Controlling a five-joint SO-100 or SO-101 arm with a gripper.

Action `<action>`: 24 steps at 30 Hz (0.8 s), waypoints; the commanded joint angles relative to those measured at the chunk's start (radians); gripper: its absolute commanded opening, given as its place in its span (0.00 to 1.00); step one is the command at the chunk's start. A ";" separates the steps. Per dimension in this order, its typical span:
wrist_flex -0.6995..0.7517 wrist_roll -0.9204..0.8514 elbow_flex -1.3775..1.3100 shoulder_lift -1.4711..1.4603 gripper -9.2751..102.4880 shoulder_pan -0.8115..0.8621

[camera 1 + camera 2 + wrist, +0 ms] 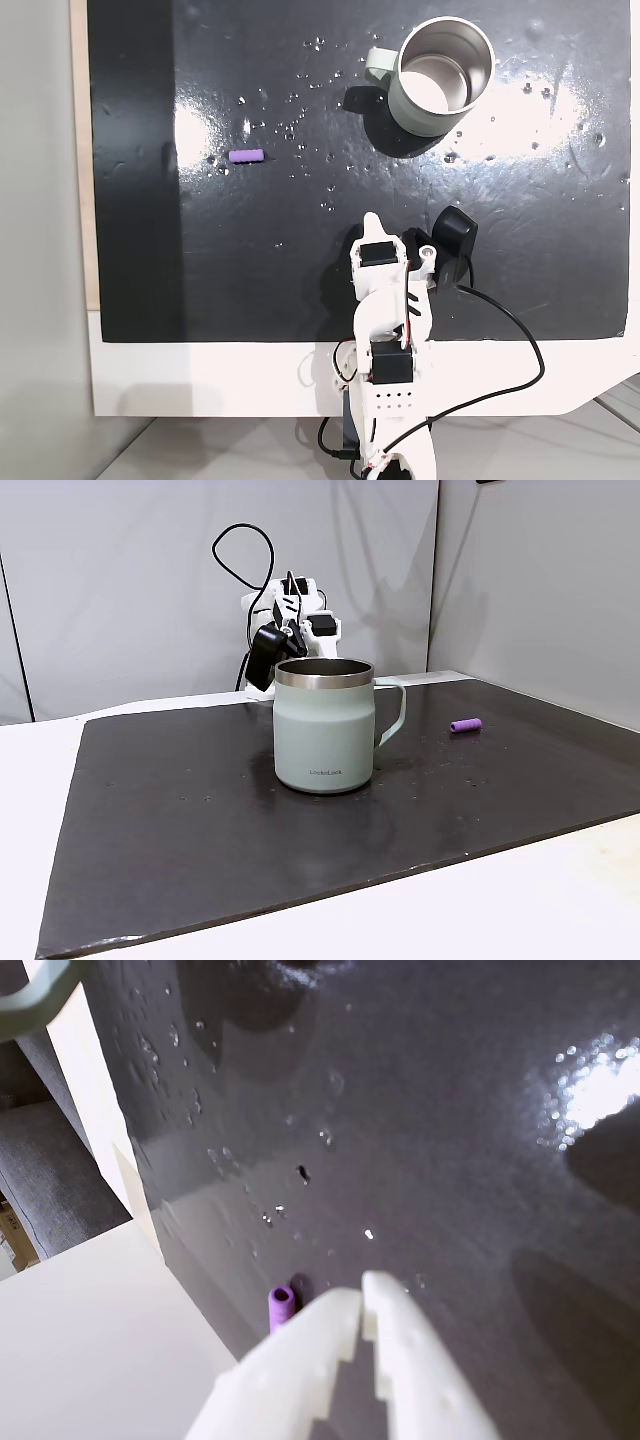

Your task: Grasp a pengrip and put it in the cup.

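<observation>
The pengrip (246, 156) is a tiny light-purple tube lying on its side on the black mat, left of centre in a fixed view. It also lies right of the cup (325, 730) as the pengrip (465, 725) in another. The cup (402, 100), pale green with a steel inside, stands upright at the mat's far side, handle to the left. My gripper (372, 221) hangs near the mat's near edge, well apart from both. In the wrist view the gripper (362, 1298) has its white fingers closed tip to tip with nothing between them, the pengrip (281, 1306) just left of them, farther off.
A black camera module (455, 235) sits on the arm beside the gripper, with a cable (520, 340) looping to the right. The black mat (300, 260) is speckled with small white specks. A white table border (200, 380) runs along the near side.
</observation>
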 commanded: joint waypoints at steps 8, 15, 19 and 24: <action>-0.038 -0.006 -0.006 0.009 0.08 -0.002; 0.018 0.008 -0.094 0.009 0.08 -0.026; 0.054 -0.017 -0.179 -0.002 0.08 -0.092; 0.051 0.011 -0.419 -0.295 0.08 -0.140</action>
